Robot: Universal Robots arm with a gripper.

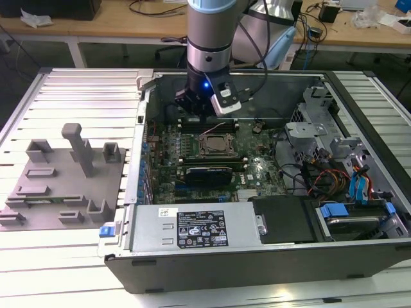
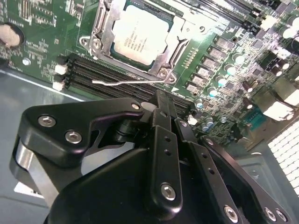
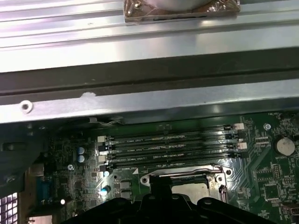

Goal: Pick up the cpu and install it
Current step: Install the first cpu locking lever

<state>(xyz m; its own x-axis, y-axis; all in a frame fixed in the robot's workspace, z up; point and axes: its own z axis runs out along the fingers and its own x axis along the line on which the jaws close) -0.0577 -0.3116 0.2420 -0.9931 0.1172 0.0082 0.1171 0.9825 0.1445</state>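
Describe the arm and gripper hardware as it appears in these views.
The arm is a thick silver-grey cylinder with a pale blue band near its top and a black wrist showing a small blue light. A black cable loops beside it. The gripper is matte black, built of jointed links fastened with silver screws.

The cpu (image 2: 140, 35) is lying in its socket (image 2: 135, 39) with open air above it; the gripper (image 2: 161, 105) is hanging just beside the socket, over the memory slots (image 2: 117, 74). A thin wire lever (image 2: 128, 82) is jutting across beside the socket frame. In the exterior view, the case wall (image 1: 257, 77) is closing in behind, and tangled cables (image 1: 314, 176) are crowding the exterior view's right.
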